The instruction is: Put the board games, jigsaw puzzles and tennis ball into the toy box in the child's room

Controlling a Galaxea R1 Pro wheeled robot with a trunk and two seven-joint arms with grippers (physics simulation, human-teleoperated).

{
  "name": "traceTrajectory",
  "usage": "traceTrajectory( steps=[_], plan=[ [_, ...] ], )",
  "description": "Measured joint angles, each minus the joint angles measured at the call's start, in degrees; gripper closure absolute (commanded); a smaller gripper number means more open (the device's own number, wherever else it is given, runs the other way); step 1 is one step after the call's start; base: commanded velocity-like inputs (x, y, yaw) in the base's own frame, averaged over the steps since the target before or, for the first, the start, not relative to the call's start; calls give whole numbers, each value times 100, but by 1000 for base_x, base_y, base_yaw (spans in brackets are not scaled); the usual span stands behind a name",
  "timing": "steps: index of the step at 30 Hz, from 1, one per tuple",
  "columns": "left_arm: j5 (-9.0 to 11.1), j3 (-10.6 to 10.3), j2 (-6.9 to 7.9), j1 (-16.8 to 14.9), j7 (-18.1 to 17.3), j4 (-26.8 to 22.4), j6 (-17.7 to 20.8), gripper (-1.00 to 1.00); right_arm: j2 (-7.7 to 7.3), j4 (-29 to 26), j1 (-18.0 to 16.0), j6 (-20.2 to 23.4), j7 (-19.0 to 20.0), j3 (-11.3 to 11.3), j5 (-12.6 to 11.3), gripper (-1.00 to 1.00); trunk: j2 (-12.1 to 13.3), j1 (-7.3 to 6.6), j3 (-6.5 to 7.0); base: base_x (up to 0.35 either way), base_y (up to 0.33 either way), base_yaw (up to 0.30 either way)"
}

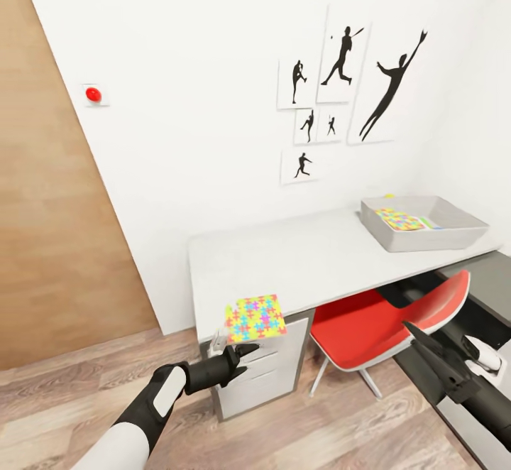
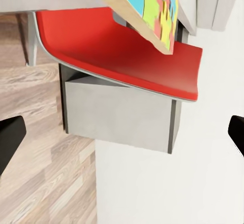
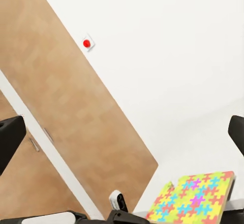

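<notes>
- One jigsaw puzzle [image 1: 255, 318] lies at the near left corner of the table [image 1: 312, 257], hanging over the edge; a second puzzle-patterned board [image 1: 399, 219] already sits inside the toy box [image 1: 424, 223] at the far right end.
- I judge the step in hand is fetching this last puzzle; the next move calls for a firm pinch on its overhanging edge, then a carry across the table to the box.
- Left gripper [image 1: 245, 351] reaches forward from low down, its tips just under the puzzle; in the left wrist view the fingers [image 2: 10, 137] stand wide apart and the board's edge is ahead, so probably nothing is gripped yet.
- Right gripper [image 1: 420, 336] hovers near the red chair [image 1: 383, 324], fingers [image 3: 10, 137] apart, holding nothing.
</notes>
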Motion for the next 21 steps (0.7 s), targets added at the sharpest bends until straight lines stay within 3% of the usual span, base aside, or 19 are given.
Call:
traceTrajectory(
  steps=[9,13,21],
  plan=[
    [0,-7,0,1,0,1,0,-100,-17,6,0,5,-76,-2,-5,-100,0,0,0,0,-3,262],
    [2,-16,0,0,0,3,0,-100,-17,6,2,1,-75,-12,-6,-100,0,1,0,-29,-86,60],
    [3,-17,-1,0,2,3,-1,-100,-13,4,2,1,-75,-13,-7,-100,1,1,0,-98,-247,9]
  ],
)
